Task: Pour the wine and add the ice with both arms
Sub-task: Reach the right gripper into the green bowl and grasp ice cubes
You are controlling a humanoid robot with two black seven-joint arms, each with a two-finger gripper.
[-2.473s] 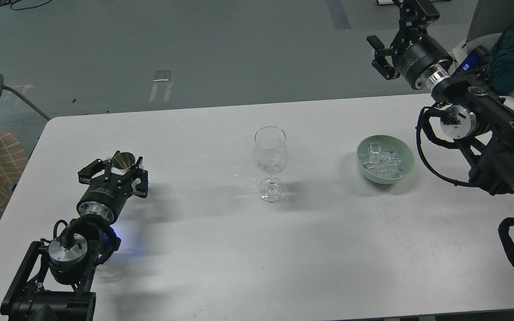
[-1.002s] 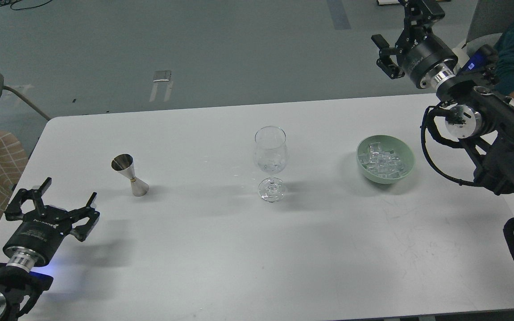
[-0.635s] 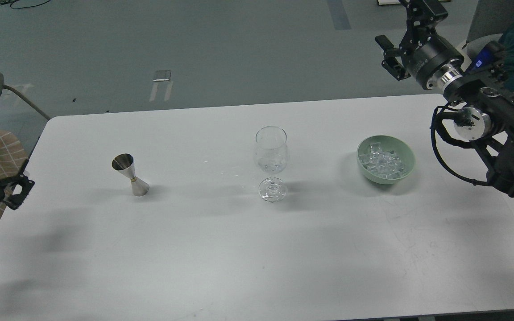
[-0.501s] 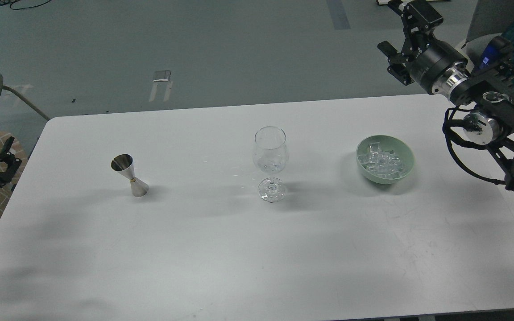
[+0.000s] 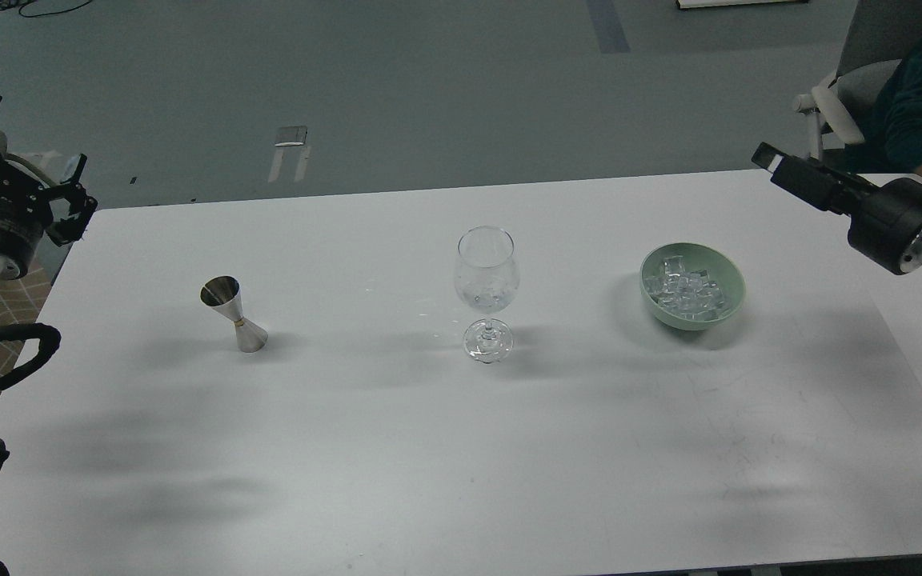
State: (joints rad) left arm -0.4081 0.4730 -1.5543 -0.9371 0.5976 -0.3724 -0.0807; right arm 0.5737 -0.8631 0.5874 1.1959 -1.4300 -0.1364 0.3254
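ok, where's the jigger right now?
Head view: the jigger stands free on the white table's left side, left of the wine glass, with the left gripper off toward the table's corner.

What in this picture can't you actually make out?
Head view only:
- Right gripper: seen side-on and dark, so open or shut is unclear.
- Both arms: cut off by the left and right edges.
- Person at top right: only sleeve and forearm show; the rest is off-frame.
- Ice in the green bowl: clear cubes overlap, too small to count.
- Wine glass: whether it holds liquid or ice is unclear.
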